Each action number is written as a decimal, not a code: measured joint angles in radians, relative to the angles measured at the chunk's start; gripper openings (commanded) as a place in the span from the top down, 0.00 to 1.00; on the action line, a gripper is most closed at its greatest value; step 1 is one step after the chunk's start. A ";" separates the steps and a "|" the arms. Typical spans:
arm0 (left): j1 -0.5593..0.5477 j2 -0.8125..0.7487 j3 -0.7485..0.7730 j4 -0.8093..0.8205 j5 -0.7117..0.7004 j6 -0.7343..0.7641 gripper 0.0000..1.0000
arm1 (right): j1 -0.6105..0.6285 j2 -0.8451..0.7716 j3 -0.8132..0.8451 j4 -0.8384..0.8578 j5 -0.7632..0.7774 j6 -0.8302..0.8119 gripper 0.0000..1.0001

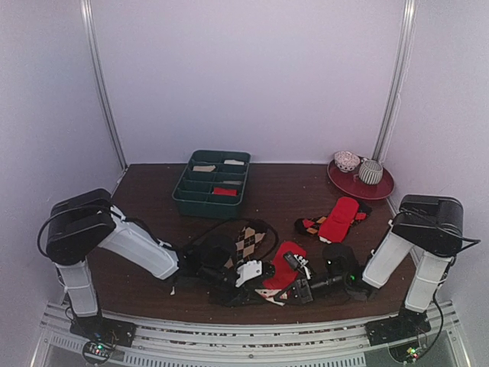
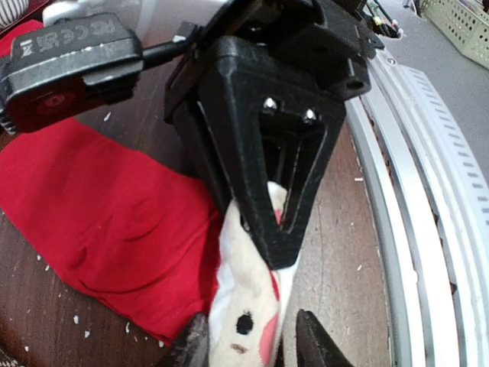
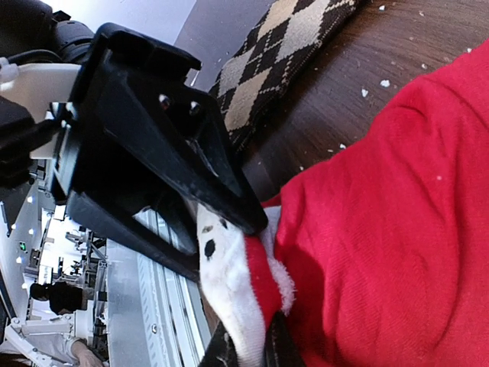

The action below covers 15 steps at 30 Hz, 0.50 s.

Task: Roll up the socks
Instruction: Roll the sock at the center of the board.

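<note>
The bright red sock (image 1: 286,260) lies flat at the table's front centre, its white cuff (image 2: 244,306) towards the near edge. My left gripper (image 2: 250,344) is open around that cuff from one side. My right gripper (image 3: 250,353) is shut on the same cuff (image 3: 229,283) from the other side. In the top view the two grippers meet tip to tip, left (image 1: 258,281) and right (image 1: 289,290). The red body shows in both wrist views (image 2: 107,222) (image 3: 397,229). The brown argyle sock (image 1: 248,241) lies just behind, partly under my left arm, and also shows in the right wrist view (image 3: 283,53).
A plain red sock with a dark red-marked one (image 1: 336,218) lies at mid right. A green divided tray (image 1: 212,182) stands at the back. A red plate (image 1: 380,189) with two rolled bundles is at the back right. The table's metal front rail (image 2: 428,229) is close by.
</note>
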 measured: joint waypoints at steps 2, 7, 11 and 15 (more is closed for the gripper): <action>0.000 0.014 0.003 0.000 0.001 0.000 0.82 | 0.000 0.000 0.000 -0.001 -0.003 0.000 0.96; 0.000 0.024 0.003 0.000 0.006 -0.003 1.00 | -0.005 0.001 0.007 -0.012 -0.004 -0.003 0.96; 0.001 0.028 0.009 -0.016 0.018 -0.012 1.00 | -0.005 -0.004 0.012 -0.021 -0.005 -0.014 0.90; 0.001 0.058 0.089 -0.111 0.039 -0.050 1.00 | -0.004 -0.094 -0.002 -0.141 0.018 -0.068 0.77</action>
